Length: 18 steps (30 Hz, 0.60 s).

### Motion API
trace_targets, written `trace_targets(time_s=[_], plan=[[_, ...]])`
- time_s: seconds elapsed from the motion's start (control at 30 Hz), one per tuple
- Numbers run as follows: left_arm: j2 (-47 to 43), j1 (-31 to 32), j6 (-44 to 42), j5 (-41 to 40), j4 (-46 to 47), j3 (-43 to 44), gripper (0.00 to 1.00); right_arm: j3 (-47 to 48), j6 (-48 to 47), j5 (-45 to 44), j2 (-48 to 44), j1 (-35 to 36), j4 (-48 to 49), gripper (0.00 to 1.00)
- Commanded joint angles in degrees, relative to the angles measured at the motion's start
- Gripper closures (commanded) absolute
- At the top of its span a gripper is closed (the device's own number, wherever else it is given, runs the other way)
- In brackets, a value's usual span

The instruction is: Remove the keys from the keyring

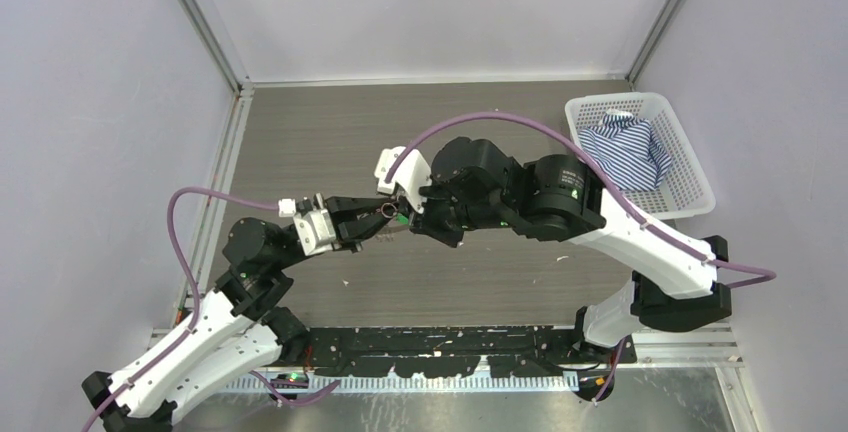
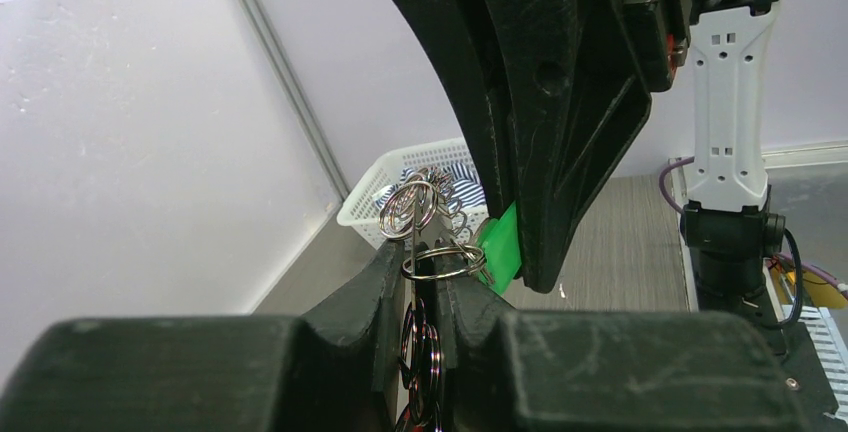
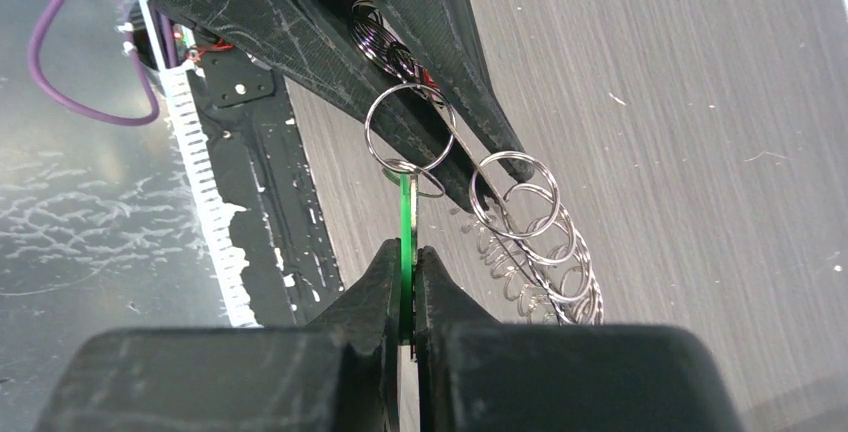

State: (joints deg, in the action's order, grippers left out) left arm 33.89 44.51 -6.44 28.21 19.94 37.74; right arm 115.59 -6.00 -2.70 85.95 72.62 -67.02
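Your right gripper [image 3: 405, 252] is pinching the green key [image 3: 405, 207] edge-on, its jaws closed down narrow on the plastic head. The top of that key is hanging on the keyring [image 3: 368, 134], a thin wire loop standing in the air just above your right fingertips. Your left gripper [image 2: 422, 272] is reaching in from the opposite side and is clamping the silvery rings [image 3: 520, 202], jaws narrow with the metal sandwiched between them; more of the bunch is trailing off beside its fingers in a string of small loops. In the top view, both grippers are meeting tip to tip over the middle of the wooden table [image 1: 330, 132], holding the whole bunch between them. A white basket [image 1: 690, 167] with a striped cloth [image 1: 625, 152] is sitting well apart at the far right.
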Motion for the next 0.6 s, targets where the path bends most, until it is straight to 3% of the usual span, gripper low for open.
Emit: trace_targets(time_s=[0.0, 0.27, 0.57], plan=[[-1.18, 0.05, -0.63, 0.97, 1.11, 3.37, 1.00, -0.17, -3.97, -6.31, -2.01, 2.24, 2.36, 0.99], [-1.70, 0.05, -0.53, 1.15, 0.32, 3.75, 1.00, -1.48, -7.35, -15.07, -1.57, 6.04, 2.24, 0.99], [-2.12, 0.05, -0.70, 1.19, -0.91, 3.97, 1.00, -1.94, -9.38, -19.08, -2.38, 7.07, 3.22, 0.99]])
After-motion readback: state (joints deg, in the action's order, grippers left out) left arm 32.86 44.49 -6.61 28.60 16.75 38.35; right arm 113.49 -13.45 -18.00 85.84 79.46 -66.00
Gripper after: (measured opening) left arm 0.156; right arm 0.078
